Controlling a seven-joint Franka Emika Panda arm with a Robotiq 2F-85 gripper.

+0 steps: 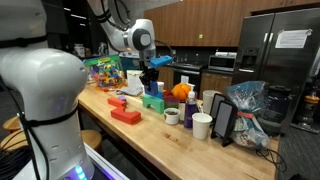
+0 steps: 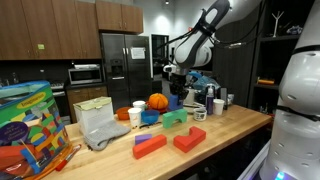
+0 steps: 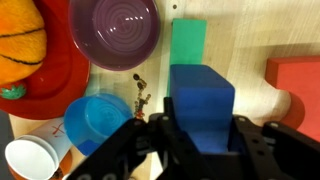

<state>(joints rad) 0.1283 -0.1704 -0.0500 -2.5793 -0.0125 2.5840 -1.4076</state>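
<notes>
Gripper [image 3: 202,128]: clenched on the blue block [image 3: 200,90], a finger on each side.
Blue block: between the jaws, over the counter [image 3: 240,40].
Blue bowl [image 3: 95,120]: beside the block.
Red block [image 3: 295,85]: on the opposite side.
Green block [image 3: 188,45]: just beyond the blue block.
Purple bowl [image 3: 113,30]: farthest.

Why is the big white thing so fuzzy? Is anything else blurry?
In both exterior views the white thing sits very near the camera, so it is out of focus; the table looks sharper. In the wrist view the dark gripper is soft, the blue block it grips clearer.
</notes>
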